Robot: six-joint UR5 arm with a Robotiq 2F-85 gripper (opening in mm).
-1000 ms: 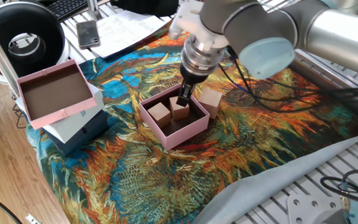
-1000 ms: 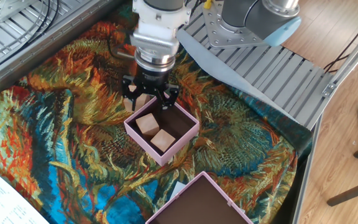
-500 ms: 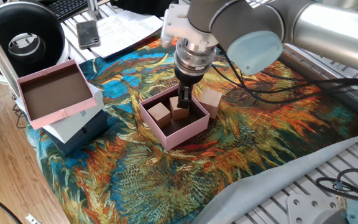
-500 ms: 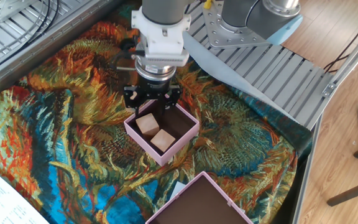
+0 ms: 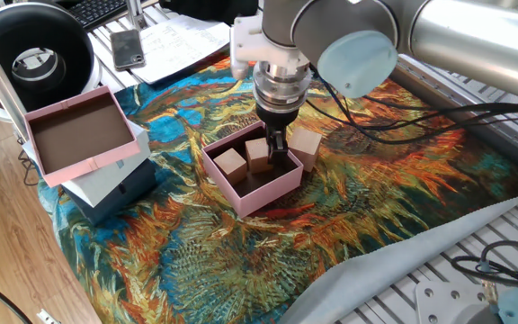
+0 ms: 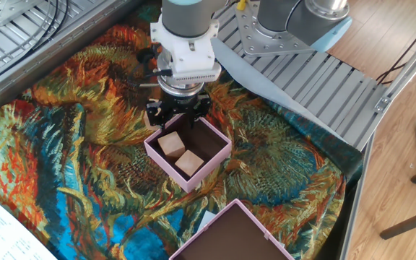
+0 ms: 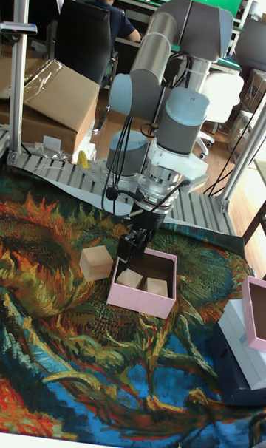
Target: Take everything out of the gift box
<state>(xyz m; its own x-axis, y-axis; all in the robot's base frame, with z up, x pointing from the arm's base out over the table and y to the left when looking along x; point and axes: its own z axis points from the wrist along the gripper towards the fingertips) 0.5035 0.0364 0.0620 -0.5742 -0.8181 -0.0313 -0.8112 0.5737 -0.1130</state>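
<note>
The small pale-pink gift box (image 5: pixel 264 193) (image 6: pixel 209 169) (image 7: pixel 139 302) stands on the sunflower-patterned cloth. Two tan wooden cubes lie inside it: one (image 5: pixel 230 163) (image 6: pixel 189 162) (image 7: pixel 156 286) and another (image 5: pixel 258 154) (image 6: pixel 170 144) (image 7: pixel 131 278). A third cube (image 5: pixel 306 144) (image 7: pixel 97 262) rests on the cloth just outside the box wall. My gripper (image 5: pixel 273 144) (image 6: pixel 178 115) (image 7: pixel 134 245) points straight down over the rear part of the box. Its dark fingers are spread open right by the rear cube, holding nothing.
A larger shallow pink tray (image 5: pixel 36 120) (image 6: pixel 231 208) sits on a white and navy box (image 5: pixel 115 191) (image 7: pixel 240 352) beside the gift box. A phone (image 5: pixel 129 48), papers and a black round device (image 5: pixel 34 54) lie beyond the cloth. Ribbed aluminium table (image 6: pixel 323 87) borders the cloth.
The wrist has turned and shifted slightly sideways above the box, staying low over the rear cube. The cubes and the box have not moved.
</note>
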